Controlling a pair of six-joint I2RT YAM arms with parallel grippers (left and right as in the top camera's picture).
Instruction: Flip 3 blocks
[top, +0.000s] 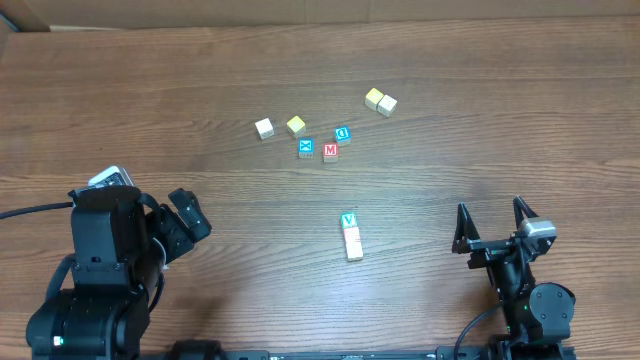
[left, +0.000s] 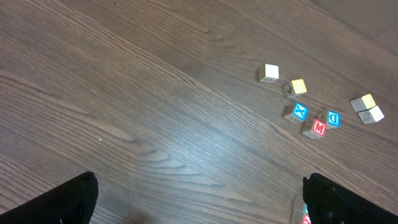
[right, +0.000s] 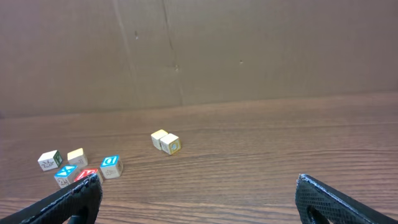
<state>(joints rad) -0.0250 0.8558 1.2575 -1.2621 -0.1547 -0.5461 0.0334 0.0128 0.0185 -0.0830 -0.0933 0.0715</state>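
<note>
The left arm (top: 100, 260) sits folded at the near left side, its hand held high. The left hand (top: 190, 215) points to the right and a little forward, its two fingers spread wide with nothing between them. The right arm (top: 530, 300) sits at the near right side. The right hand (top: 490, 207) points straight forward, fingers also wide apart, holding nothing.

We'd say robot lab, not a home: left robot arm (top: 100, 260) and right robot arm (top: 520, 290) at a wood-grain desk (top: 150, 90), cardboard sheet (right: 249, 50) standing behind, loose cable (top: 30, 212).
</note>
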